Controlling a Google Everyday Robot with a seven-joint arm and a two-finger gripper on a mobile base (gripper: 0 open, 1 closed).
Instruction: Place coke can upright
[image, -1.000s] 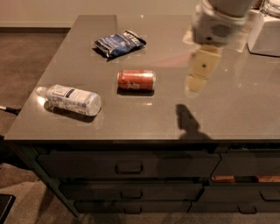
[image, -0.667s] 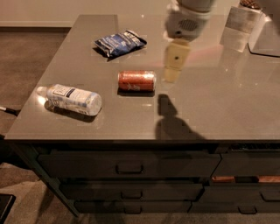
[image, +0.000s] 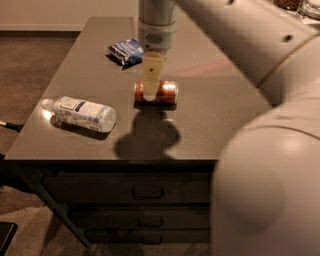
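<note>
The can lies sideways, left of the desk's middle, awaiting a grasp. The gripper hangs over one end; its state cannot be told.

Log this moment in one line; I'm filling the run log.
gripper: at one end of coke can | coke can: on its side, on table | upright: not yet

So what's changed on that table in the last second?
The gripper swung left from the right side of the table and now sits low at the left end of the can; nothing visibly grabbed yet. The can, bottle and bag lie where they were.
</note>
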